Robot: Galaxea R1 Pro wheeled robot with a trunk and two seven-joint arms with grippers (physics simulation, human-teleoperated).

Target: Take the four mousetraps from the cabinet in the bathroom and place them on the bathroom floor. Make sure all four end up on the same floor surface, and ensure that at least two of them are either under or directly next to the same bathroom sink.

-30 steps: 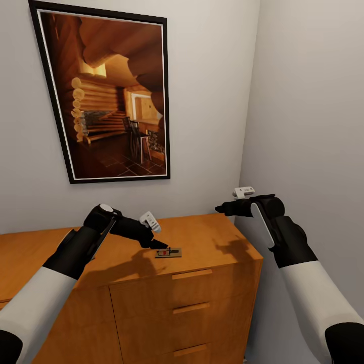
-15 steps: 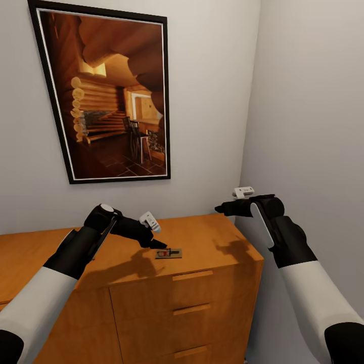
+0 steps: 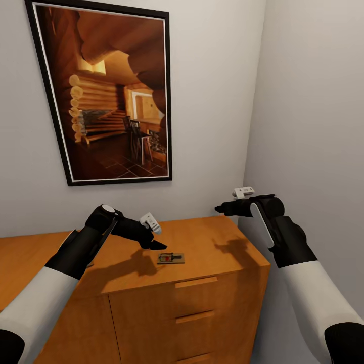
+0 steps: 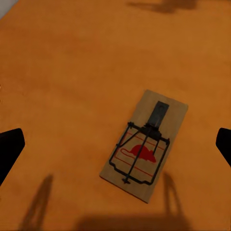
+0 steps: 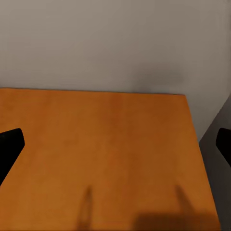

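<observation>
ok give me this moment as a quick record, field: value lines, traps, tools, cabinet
traps in view: one mousetrap, flat on the cabinet top near its front edge
trap marking: red mouse print, dark wire spring
left tool: open, hovering just above and beside the trap, not touching
right tool: open, empty, over the cabinet's right rear corner
drawers: shut
wall: framed picture of a log cabin
</observation>
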